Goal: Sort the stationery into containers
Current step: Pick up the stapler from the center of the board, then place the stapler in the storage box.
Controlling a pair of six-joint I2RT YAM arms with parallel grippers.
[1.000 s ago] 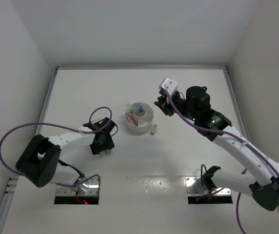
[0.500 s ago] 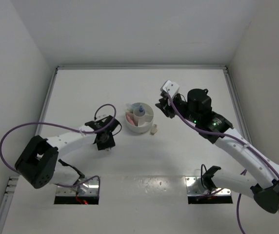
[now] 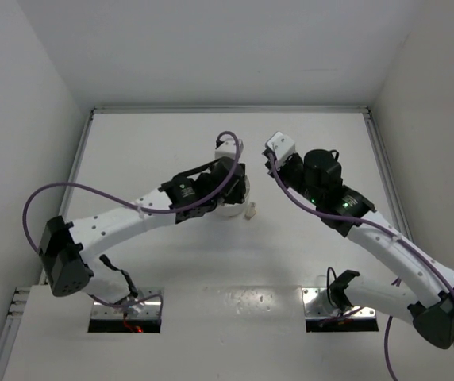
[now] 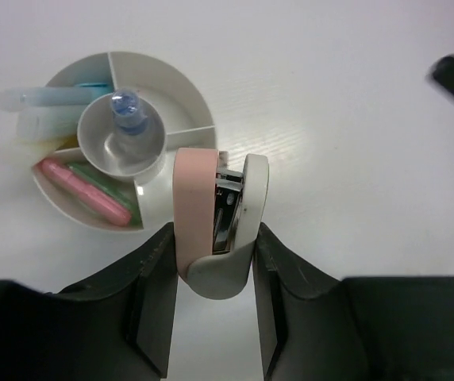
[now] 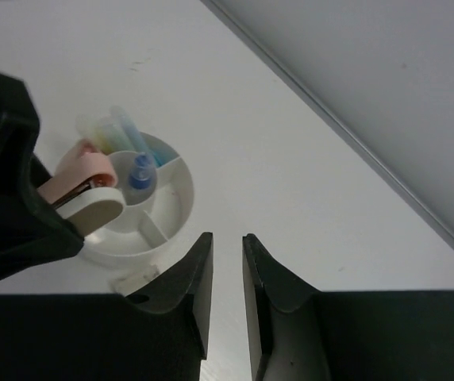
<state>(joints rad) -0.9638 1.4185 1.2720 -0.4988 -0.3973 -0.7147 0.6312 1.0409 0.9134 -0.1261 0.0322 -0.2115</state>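
Observation:
My left gripper (image 4: 213,232) is shut on a small pink and beige stapler (image 4: 215,214), held well above the round white tub (image 4: 181,86). The tub's compartments hold a pink piece (image 4: 84,190), a green piece (image 4: 108,184) and pale blue and yellow tubes (image 4: 48,97). A blue-capped piece (image 4: 124,107) stands in the centre cup. From above, my left gripper (image 3: 228,184) covers most of the tub (image 3: 230,209). My right gripper (image 5: 227,242) hovers to the tub's right, jaws a narrow gap apart with nothing between them.
A small beige piece (image 3: 251,211) lies on the table just off the tub's right front side, also seen as the beige piece (image 5: 136,279) in the right wrist view. The table's raised far edge (image 5: 346,135) runs behind the tub.
My left arm swung from the table left of the tub to over the tub, its jaws closing on the stapler. The right gripper narrowed slightly and barely moved.

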